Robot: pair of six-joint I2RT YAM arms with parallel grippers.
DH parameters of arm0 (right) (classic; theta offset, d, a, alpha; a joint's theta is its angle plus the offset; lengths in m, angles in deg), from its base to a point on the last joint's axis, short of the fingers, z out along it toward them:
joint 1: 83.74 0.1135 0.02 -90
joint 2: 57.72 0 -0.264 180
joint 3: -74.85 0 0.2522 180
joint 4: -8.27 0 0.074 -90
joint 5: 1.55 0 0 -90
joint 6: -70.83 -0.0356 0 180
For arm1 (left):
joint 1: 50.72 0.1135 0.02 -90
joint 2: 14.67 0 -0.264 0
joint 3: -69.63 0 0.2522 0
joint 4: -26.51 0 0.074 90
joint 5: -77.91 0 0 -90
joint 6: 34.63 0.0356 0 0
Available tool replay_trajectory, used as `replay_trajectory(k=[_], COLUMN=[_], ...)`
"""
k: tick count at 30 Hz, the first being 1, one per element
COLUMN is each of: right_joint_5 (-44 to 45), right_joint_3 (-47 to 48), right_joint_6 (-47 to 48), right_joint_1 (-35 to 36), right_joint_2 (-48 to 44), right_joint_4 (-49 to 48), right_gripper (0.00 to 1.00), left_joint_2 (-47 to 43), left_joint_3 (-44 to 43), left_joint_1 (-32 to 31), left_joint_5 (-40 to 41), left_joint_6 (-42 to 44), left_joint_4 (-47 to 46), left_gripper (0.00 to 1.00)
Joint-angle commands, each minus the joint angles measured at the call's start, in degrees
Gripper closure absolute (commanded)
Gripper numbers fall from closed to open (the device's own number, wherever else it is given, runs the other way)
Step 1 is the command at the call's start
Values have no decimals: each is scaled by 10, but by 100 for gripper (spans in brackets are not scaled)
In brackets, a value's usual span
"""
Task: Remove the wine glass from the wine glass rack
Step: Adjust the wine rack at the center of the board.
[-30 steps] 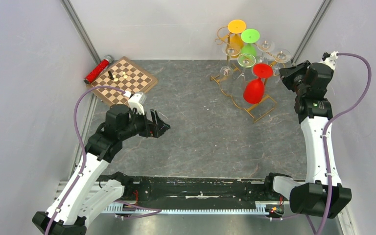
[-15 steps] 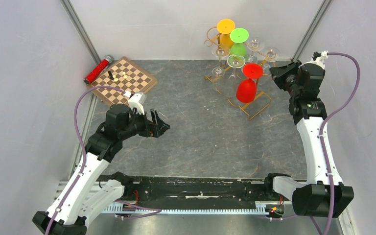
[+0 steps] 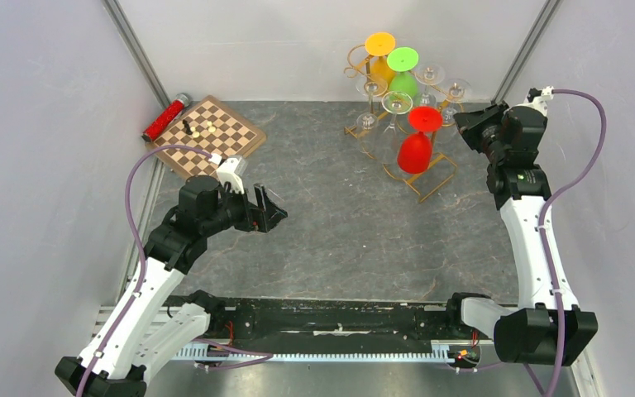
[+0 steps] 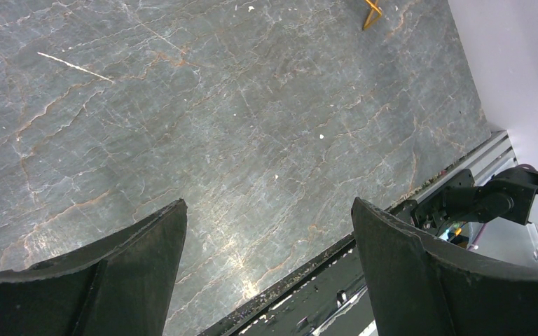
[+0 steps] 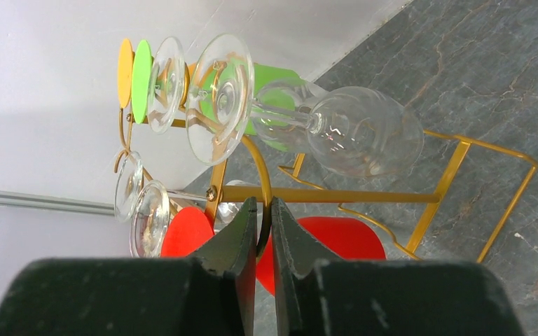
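The wine glass rack [image 3: 432,177] is a gold wire stand at the back right of the table. Several glasses hang on it: a red wine glass [image 3: 414,153], a green one [image 3: 403,83], an orange one [image 3: 379,45] and clear ones. My right gripper [image 3: 461,124] is at the rack's right side. In the right wrist view the gripper [image 5: 264,204] is shut on a curved gold hook wire of the rack [image 5: 336,194], just below a clear wine glass [image 5: 364,133] lying sideways. My left gripper [image 3: 271,212] hovers open over bare table, far left of the rack, nothing between its fingers [image 4: 147,252].
A chessboard [image 3: 208,136] with a few pieces lies at the back left, a red cylinder [image 3: 165,117] beside it against the wall. Grey walls close in on both sides and the back. A metal post [image 3: 517,58] rises behind the right arm.
The rack with its glasses has shifted left, along with my right gripper holding its wire. The left arm has not moved.
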Motion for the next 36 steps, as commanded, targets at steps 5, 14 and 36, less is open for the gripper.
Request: replay_trajectory(k=[5,14,36], right_joint_5=[-10,9,31], right_joint_3=[-9,-2,-1], right_joint_6=[2,12,26], right_joint_1=[10,10,10], right_joint_2=[19,26,24], right_joint_4=[21,32,45], right_gripper=[100,91,52], left_joint_2=[0,0,-2], left_joint_3=[1,1,0], left_joint_1=[3,3,4], left_joint_5=[1,1,1], left_joint_6=[15,15,16], left_joint_4=[-13,-12,-11], left_gripper=[7,7,7])
